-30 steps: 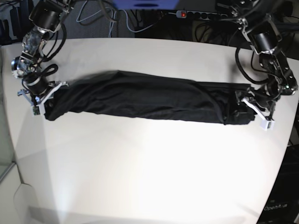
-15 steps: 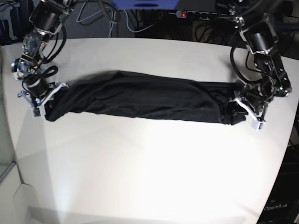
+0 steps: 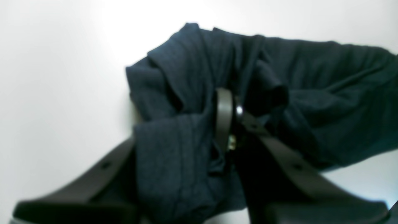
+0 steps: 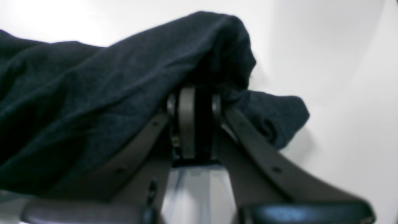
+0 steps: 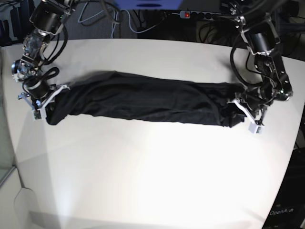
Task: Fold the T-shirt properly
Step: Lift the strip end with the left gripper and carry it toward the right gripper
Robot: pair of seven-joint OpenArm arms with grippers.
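The black T-shirt (image 5: 143,100) lies gathered in a long, narrow band across the white table (image 5: 152,176), running left to right. My left gripper (image 5: 241,114), on the base view's right, is shut on the shirt's bunched right end. In the left wrist view the cloth (image 3: 311,93) wraps around the closed left gripper (image 3: 228,115). My right gripper (image 5: 46,101), on the base view's left, is shut on the shirt's left end. In the right wrist view the fabric (image 4: 93,93) drapes over the closed right gripper (image 4: 194,102).
A power strip (image 5: 200,14) with a red light and loose cables (image 5: 102,19) lie beyond the table's far edge. The table's curved right edge (image 5: 291,157) is close to the left arm. The left table edge (image 5: 9,143) is near the right arm.
My left gripper has moved inward, toward the view's left, and closed on the shirt's end, so the band is shorter and slacker. The right gripper has barely moved.
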